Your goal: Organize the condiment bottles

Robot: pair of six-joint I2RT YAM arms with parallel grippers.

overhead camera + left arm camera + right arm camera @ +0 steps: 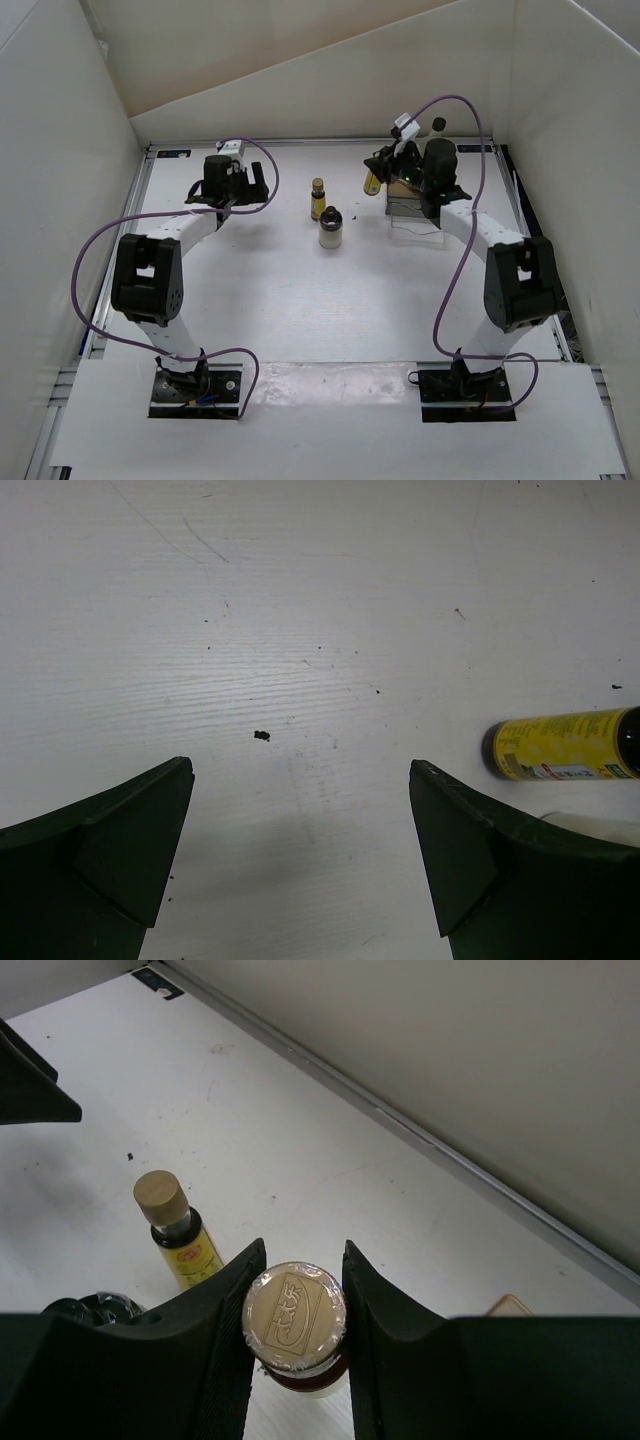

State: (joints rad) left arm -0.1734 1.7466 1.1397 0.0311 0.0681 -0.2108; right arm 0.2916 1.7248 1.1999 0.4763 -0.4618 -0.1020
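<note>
White walls shut the table in at 9, 12 and 3 o'clock, and a metal rail ran along the far edge. The widest free room lay at the centre and toward 6 o'clock, in front of both bases. A narrower bare strip separated the left gripper from the two bottles standing mid-table.

The second yellow bottle stood upright near the table's middle. The squat whitish bottle stood just beside it at 6 o'clock. Well off at 3 o'clock sat the brownish tray, partly hidden by the right arm. A black-capped bottle showed only its top at 12 o'clock of that arm's wrist.

The right arm was folded at its elbow on the 3 o'clock side, with the forearm reaching toward 11 o'clock over the tray. The right gripper stood narrow, its fingers pressed on either side of the tan cap of the held yellow bottle, just at 9 o'clock of the tray. Whether that bottle rested on the table could not be told.

The left arm bent at 9 o'clock and reached toward 1 o'clock. Its fingers were spread wide over bare table, holding nothing.
</note>
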